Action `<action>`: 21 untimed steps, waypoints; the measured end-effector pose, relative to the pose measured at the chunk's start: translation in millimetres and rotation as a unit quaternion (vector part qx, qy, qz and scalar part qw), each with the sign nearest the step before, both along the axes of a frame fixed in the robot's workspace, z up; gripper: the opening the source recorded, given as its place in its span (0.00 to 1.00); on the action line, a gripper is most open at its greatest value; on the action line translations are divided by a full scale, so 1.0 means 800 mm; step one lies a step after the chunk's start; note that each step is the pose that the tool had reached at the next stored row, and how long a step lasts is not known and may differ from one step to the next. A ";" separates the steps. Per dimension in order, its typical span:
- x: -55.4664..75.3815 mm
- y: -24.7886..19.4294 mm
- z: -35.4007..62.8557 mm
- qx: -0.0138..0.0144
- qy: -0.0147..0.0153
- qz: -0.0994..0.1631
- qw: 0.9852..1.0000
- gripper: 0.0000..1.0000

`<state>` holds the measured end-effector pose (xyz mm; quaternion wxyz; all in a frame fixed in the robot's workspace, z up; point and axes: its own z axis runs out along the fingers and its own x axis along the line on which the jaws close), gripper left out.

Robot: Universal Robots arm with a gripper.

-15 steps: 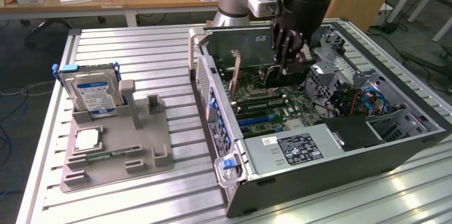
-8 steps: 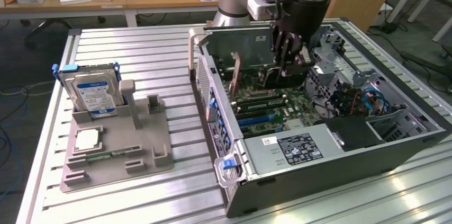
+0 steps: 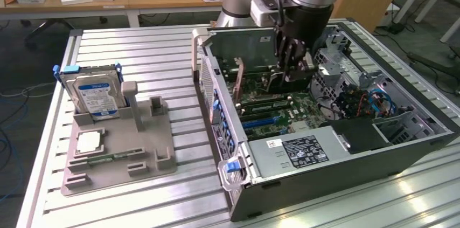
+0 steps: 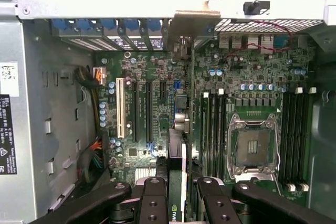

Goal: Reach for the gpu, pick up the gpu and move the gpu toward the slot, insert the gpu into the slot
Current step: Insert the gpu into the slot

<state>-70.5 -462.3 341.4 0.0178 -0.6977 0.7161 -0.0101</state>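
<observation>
Gripper (image 4: pixel 177 190) is clenched on the gpu (image 4: pixel 178 150). The card is held edge-down over the motherboard (image 4: pixel 252 77) inside the computer case (image 3: pixel 402 152).

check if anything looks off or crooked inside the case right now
Nothing stands out. The gpu is held edge-on between the fingers over the motherboard inside the case, roughly in line with the slots. Nothing looks damaged or loose.

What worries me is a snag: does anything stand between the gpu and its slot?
Nothing visible: the gripper holds the gpu edge-on over the motherboard, no cable crossing its path; the card hides the slot itself.
</observation>
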 end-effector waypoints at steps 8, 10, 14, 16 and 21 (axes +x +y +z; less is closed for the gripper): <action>0.000 0.0000 -0.010 0.000 0.000 0.000 1.000 0.26; 0.000 0.0000 -0.013 0.000 0.000 0.000 1.000 0.26; 0.000 0.0000 -0.019 0.000 0.000 0.000 1.000 0.26; 0.000 0.0000 -0.022 0.000 0.000 0.000 1.000 0.26; 0.000 0.0000 -0.029 0.000 0.000 0.000 1.000 0.26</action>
